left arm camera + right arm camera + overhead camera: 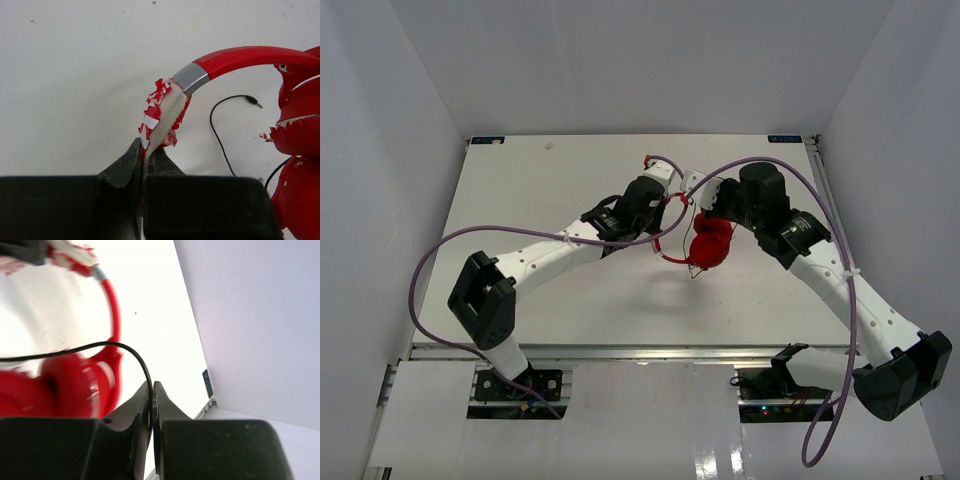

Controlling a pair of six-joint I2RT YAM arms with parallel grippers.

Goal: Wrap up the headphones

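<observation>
The red over-ear headphones with round padded cups sat near the middle of the white bench, between the two wrists and slightly toward the right arm. Whether the cups rested on the bench surface could not be told from above. The left fingers were pinched nearly together on the torn red-and-white padded end of the headband, where pale foam showed through flaking red skin. Beyond a grey metal collar, the smooth red arc of the band curved away to the cups at the right edge of the left wrist view. The thin black cable looped in the air beside them, and its small plug lay just under the band, clear of the cups. The right fingers were closed narrow on a stretch of that same cable, which rose from between their tips, arched over and ran off to the left above a blurred red cup. Thick purple robot cables hung in loops from both arms.
</observation>
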